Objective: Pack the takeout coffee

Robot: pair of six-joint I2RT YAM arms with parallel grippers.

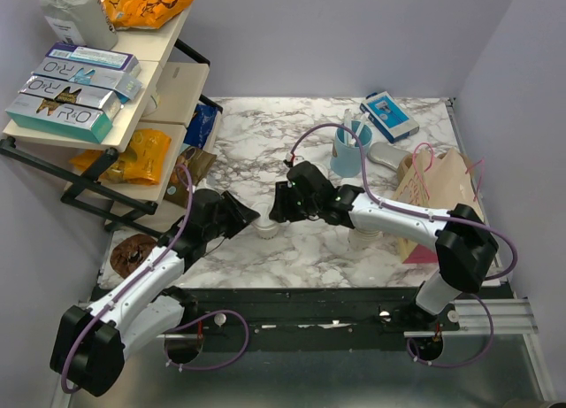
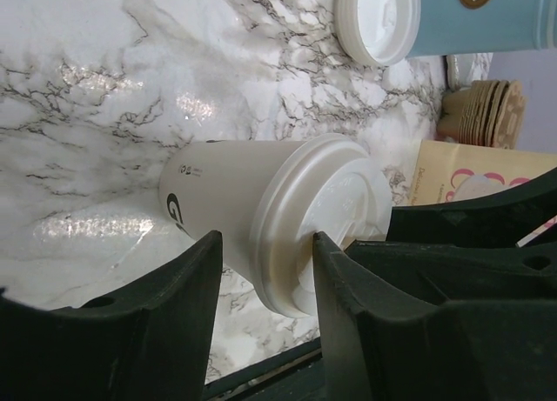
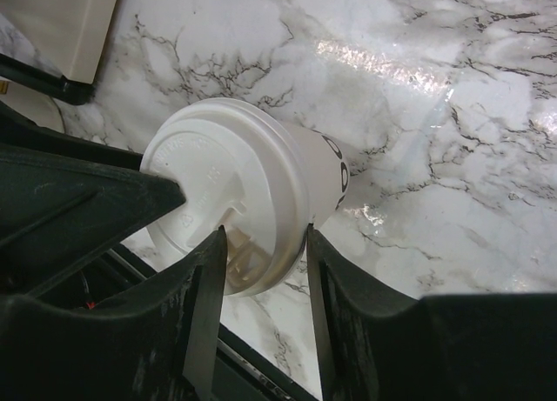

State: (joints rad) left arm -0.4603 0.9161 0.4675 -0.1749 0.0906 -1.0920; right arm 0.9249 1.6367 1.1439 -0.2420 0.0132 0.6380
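1. White paper and plastic make up the takeout coffee. It stands upright on the marble table, long axis vertical and lid up, mid-table toward the near edge.
2. The left arm reaches diagonally from the near-left corner, and the left gripper meets the cup from the left.
3. The right arm bends at the near right and runs its forearm leftward, so the right gripper sits at the cup's far-right side.
4. Each pincer's jaws stand parted with the lid's rim showing in the gap. I cannot tell whether either one presses the cup.
5. The cup's wall is smooth and pale, with dark lettering low on its side, and the round lid is seated on top.
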